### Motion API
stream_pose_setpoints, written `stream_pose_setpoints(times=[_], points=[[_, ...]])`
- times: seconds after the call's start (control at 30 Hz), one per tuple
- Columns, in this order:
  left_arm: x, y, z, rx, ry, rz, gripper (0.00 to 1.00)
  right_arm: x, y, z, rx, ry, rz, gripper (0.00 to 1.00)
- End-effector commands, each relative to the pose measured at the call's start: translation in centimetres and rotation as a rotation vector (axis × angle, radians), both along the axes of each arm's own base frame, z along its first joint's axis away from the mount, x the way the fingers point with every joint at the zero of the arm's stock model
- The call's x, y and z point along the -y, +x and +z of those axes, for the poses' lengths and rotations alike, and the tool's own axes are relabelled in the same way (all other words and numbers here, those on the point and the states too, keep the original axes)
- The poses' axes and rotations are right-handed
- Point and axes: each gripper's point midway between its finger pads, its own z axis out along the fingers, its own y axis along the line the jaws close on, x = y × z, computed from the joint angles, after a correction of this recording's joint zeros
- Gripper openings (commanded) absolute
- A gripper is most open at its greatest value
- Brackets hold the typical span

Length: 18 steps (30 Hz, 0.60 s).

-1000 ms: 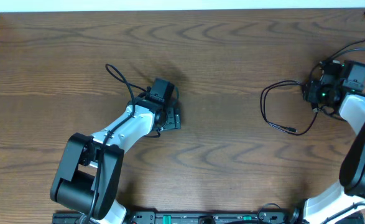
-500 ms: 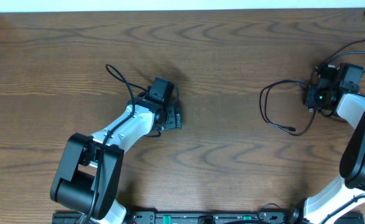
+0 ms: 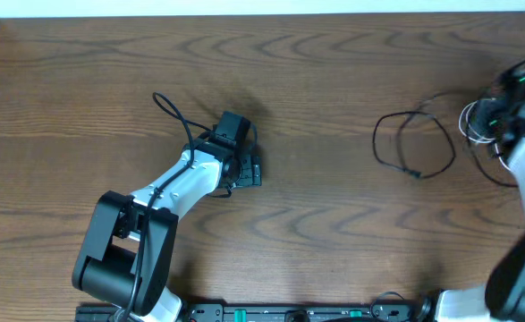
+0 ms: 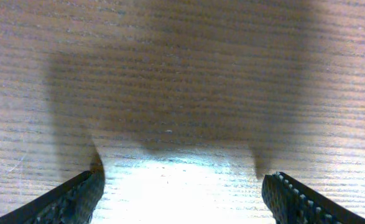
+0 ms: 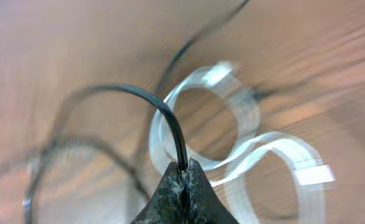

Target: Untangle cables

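The black cable [image 3: 396,118] lies in a loop on the right side of the table, its plug [image 3: 414,172] at the near end. In the right wrist view this black cable [image 5: 163,112] rises in an arc straight out of my right gripper [image 5: 184,167], whose jaws are pressed shut on it. The white cable [image 5: 241,146] is coiled in blurred loops on the wood just behind. From overhead, my right gripper [image 3: 493,114] is at the far right edge beside the white cable [image 3: 467,122]. My left gripper [image 3: 247,170] [image 4: 179,186] rests open over bare wood, nothing between its fingers [image 4: 70,199].
The wooden table [image 3: 334,241] spreads between the two arms. A thicker black arm cable [image 3: 168,109] loops out behind the left arm. The table's far edge [image 3: 262,15] meets a white strip.
My right gripper has shut on the black cable and moved right and away, leaving the black loop about where it was. White loops now show beside it. The left arm has not moved.
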Motion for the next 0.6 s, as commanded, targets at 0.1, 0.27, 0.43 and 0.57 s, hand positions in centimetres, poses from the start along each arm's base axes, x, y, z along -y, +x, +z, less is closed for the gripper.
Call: stream_pose_setpoints(times=[0.1, 0.27, 0.43, 0.57], points=[[0.3, -2.4, -1.9, -0.109, -0.032, -0.004, 0.88, 8.7, -4.9, 11.0, 0.146, -0.297, -0.371, 0.01], [0.3, -2.4, -1.9, -0.109, -0.032, -0.004, 0.88, 10.5, -6.5, 10.6, 0.135, -0.277, -0.444, 0.01], [0.3, -2.4, -1.9, -0.109, -0.032, -0.004, 0.88, 10.9, -6.9, 9.4, 0.103, -0.254, -0.47, 0.05], [0.3, -2.4, -1.9, -0.109, -0.032, -0.004, 0.88, 9.9, -5.7, 8.6, 0.132, -0.17, -0.43, 0.39]])
